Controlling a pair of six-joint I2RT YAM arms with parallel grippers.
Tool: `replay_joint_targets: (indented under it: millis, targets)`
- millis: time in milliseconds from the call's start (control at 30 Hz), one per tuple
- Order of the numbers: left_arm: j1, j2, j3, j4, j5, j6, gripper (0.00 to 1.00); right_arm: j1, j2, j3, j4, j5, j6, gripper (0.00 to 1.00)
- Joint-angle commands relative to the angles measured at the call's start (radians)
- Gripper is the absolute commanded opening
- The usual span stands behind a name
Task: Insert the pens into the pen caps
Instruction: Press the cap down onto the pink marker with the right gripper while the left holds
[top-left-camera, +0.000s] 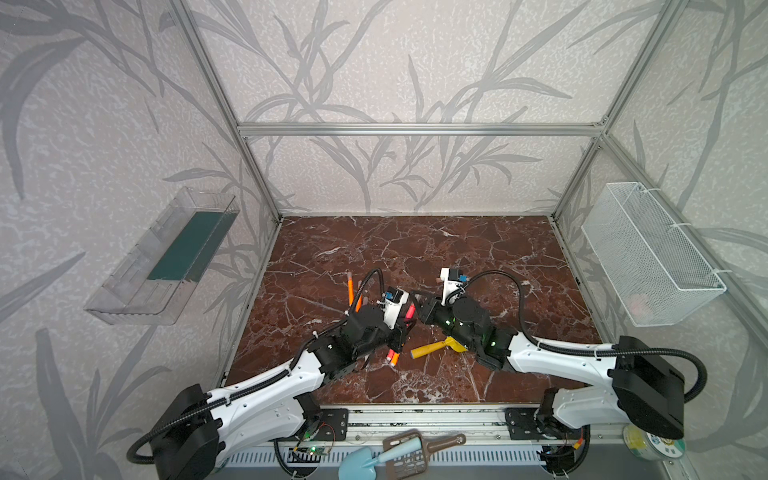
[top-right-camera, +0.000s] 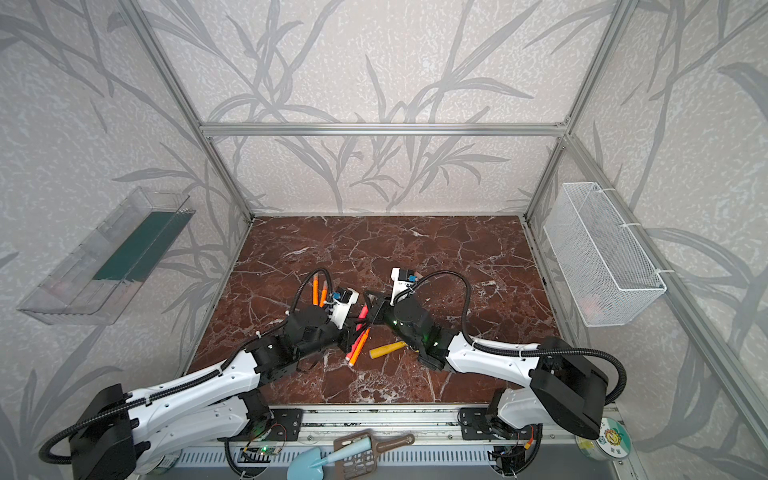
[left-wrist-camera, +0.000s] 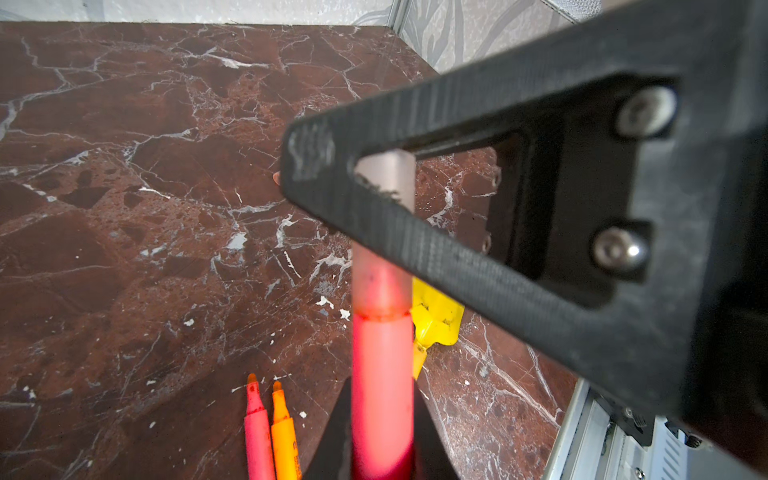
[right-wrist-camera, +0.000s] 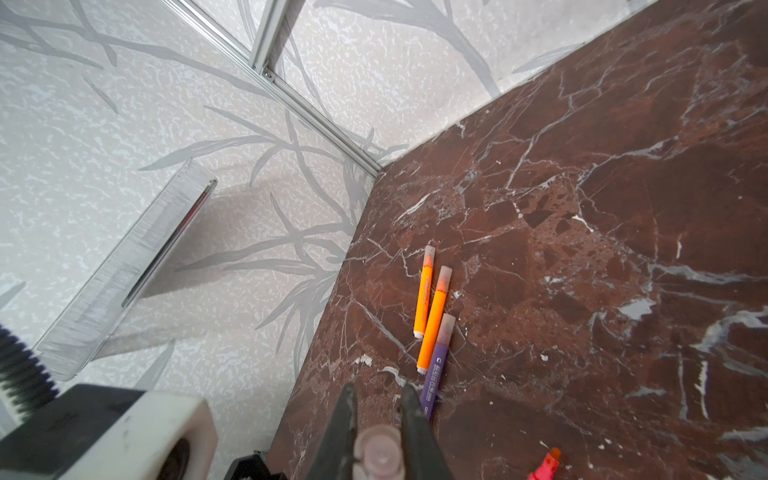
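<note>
Two grippers meet near the middle of the brown stone table (top-left-camera: 415, 249). The left gripper (left-wrist-camera: 382, 451) has its jaws pressed on a pink-red pen (left-wrist-camera: 381, 374), and the pen sticks out past them. The right gripper (right-wrist-camera: 379, 399) has its jaws pinching a pale cap (right-wrist-camera: 380, 455). In the left wrist view that cap sits over the tip end of the held pen. One black finger (left-wrist-camera: 415, 232) of the right gripper crosses in front of the cap there. In both top views the held pen shows as a short pink-red bit between the two grippers.

Two more pens lie side by side on the table, close to the left gripper. One is a second pink-red pen (left-wrist-camera: 257, 432) and one is an orange pen (left-wrist-camera: 284, 432). Their tips are bare. A yellow shovel (top-left-camera: 432, 348) lies near them, with its scoop end partly under the right arm.

Farther back on the left side of the table, three pens lie close together. These are two orange pens (right-wrist-camera: 423, 291) and a purple pen (right-wrist-camera: 436, 365). Each of the three wears a pale cap. In the right wrist view the purple pen's near end goes behind a finger of the right gripper.
</note>
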Motion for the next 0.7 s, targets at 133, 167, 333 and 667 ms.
replay_joint_targets:
  millis: [133, 167, 333, 667]
  targets:
    - [0.058, -0.019, 0.145, 0.033, -0.112, 0.076, 0.00, 0.139, 0.088, 0.054, -0.147, -0.024, 0.006, 0.00]
    - [0.056, -0.014, 0.149, 0.032, -0.156, 0.091, 0.00, 0.159, 0.108, 0.062, -0.146, -0.012, 0.025, 0.00]
    - [0.056, 0.024, 0.183, 0.016, -0.363, 0.132, 0.00, 0.233, 0.195, 0.114, -0.157, 0.032, 0.085, 0.00]
    - [0.159, 0.004, 0.192, 0.011, -0.114, 0.038, 0.00, 0.246, 0.189, 0.021, 0.041, 0.045, 0.000, 0.00]
